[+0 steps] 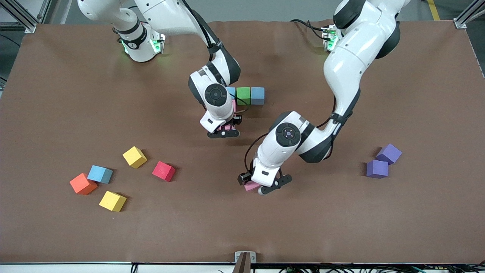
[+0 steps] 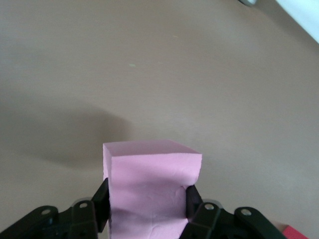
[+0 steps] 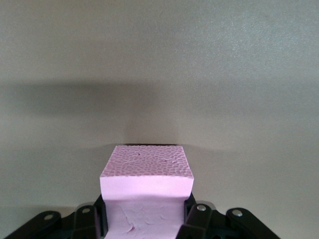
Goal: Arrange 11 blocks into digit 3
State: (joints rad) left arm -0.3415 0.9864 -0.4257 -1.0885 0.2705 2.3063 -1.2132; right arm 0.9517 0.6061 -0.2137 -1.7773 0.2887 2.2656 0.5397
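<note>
Left gripper (image 1: 261, 187) clamped on pink cube (image 1: 251, 185); right gripper (image 1: 224, 131) clamped on second pink cube (image 3: 146, 185), green cube (image 1: 243, 94) nearby.

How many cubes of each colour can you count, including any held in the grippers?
blue cubes: 3
green cube: 1
pink cubes: 3, one in the left gripper, one in the right gripper, one mostly hidden under the right arm
yellow cubes: 2
red cube: 1
orange cube: 1
purple cubes: 2
Total: 13
</note>
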